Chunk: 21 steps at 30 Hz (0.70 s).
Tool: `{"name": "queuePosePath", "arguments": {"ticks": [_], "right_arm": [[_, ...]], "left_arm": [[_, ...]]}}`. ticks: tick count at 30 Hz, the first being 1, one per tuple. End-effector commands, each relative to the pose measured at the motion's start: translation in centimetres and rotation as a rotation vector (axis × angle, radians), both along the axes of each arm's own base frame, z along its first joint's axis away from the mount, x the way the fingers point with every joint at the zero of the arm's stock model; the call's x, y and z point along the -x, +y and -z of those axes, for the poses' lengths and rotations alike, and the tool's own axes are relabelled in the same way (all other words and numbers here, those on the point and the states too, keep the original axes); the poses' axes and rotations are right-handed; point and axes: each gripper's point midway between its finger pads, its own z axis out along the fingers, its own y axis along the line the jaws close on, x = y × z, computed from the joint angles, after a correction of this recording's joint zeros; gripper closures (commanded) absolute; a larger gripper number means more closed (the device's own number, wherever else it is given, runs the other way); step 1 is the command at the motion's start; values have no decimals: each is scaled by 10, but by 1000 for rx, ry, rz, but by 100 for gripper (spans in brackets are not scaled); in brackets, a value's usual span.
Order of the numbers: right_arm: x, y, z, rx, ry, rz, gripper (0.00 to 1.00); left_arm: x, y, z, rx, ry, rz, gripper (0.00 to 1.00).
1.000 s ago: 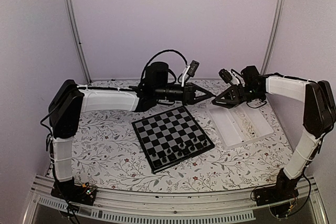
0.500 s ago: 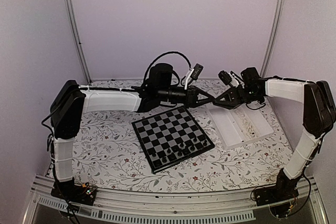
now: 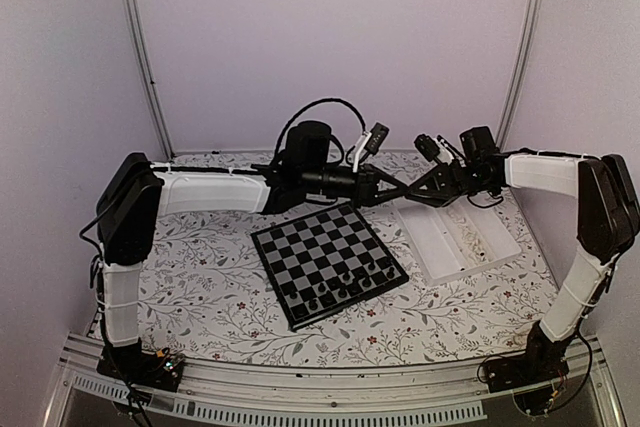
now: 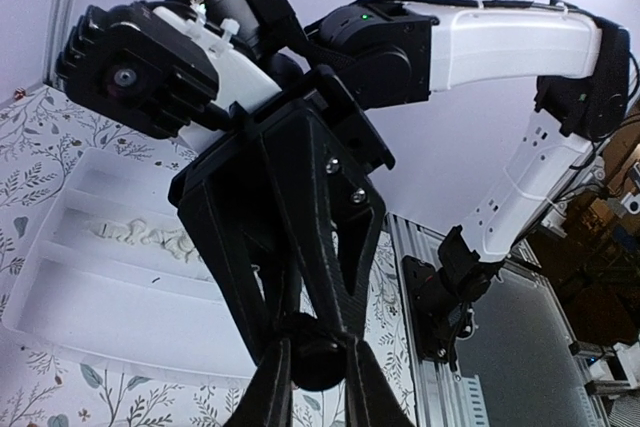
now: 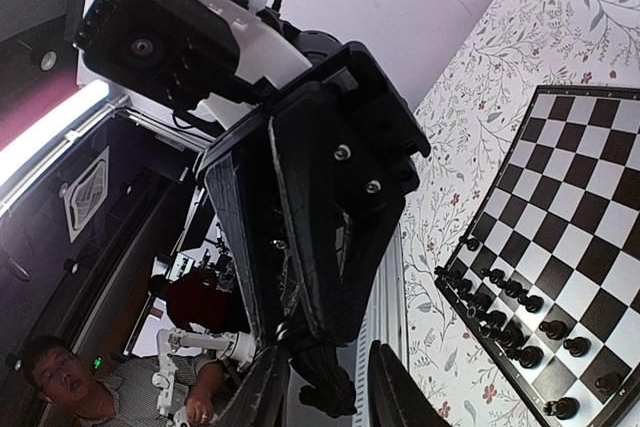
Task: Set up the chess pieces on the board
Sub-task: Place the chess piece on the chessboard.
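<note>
Passing step: above the far edge of the board, left hand pinched a black piece. Right hand was partway closed round it; grip unclear. Next, one hand had to let go.

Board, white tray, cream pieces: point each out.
board (image 3: 315,242): top view, bare central square.
white tray (image 4: 110,302): left wrist view, bare compartment floor.
cream pieces (image 4: 150,239): left wrist view, middle of row.
</note>
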Motion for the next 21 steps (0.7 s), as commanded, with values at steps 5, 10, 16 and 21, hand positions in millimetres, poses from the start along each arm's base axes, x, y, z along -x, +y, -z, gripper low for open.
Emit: {"name": "queuePosePath", "arguments": {"ticks": [5,10,16,21], "right_arm": [[14,-8,-20,-96,17,-90,88],[8,-9,-16,-78,0,-59,94],[1,-9,-12,-37,-61,6,95],[-20,-2,6,194,-236,109,97]], "left_arm": [[11,-9,5,-11,-14,34,87],[7,-6,6,-30,-24,2,71],[-1,15,-22,-81,-134,-97,60],[-8,50,-47,-164,-221,-175,57]]}}
